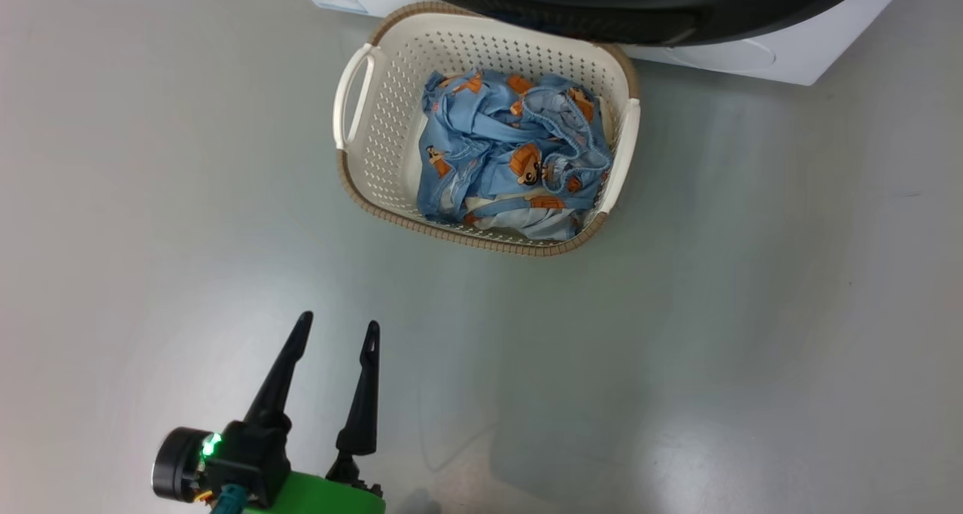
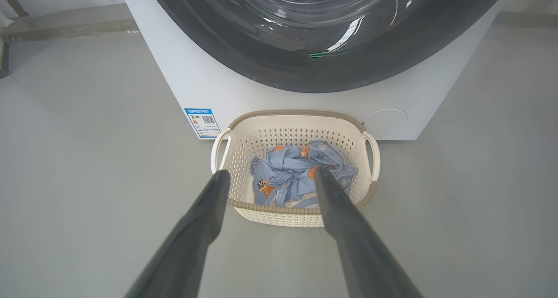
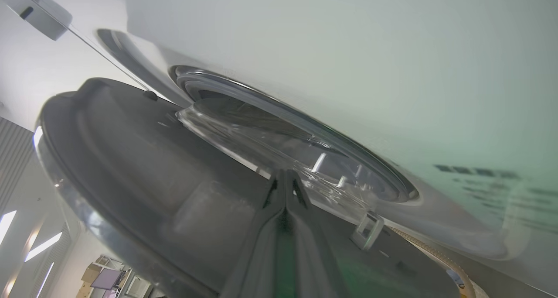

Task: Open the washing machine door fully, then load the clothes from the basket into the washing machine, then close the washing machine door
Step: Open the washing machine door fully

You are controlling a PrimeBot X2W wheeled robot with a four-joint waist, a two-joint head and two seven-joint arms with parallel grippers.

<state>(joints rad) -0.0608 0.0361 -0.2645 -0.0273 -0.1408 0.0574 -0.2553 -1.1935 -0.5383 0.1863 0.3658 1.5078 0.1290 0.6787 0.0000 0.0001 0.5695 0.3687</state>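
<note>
The cream basket point(image 1: 376, 134) stands on the floor against the washing machine point(image 1: 797, 51), with the blue printed clothes point(image 1: 511, 153) bundled inside. The black rim of the washing machine door point(image 1: 602, 2) overhangs the basket's far edge. My left gripper point(image 1: 338, 322) hovers open over the floor, well short of the basket. Its wrist view looks at the basket point(image 2: 244, 158), the clothes point(image 2: 287, 171) and the door point(image 2: 305, 66) past the open gripper point(image 2: 271, 173). My right gripper point(image 3: 285, 174) is shut and empty, its tips against the inner face of the door point(image 3: 130, 167), which stands ajar from the machine front point(image 3: 348, 49).
A blue energy label point(image 2: 202, 121) and a small round white flap point(image 2: 386, 123) sit low on the machine's front. Grey floor point(image 1: 677, 348) spreads around the basket. The door's latch point(image 3: 368, 230) projects beside my right fingers.
</note>
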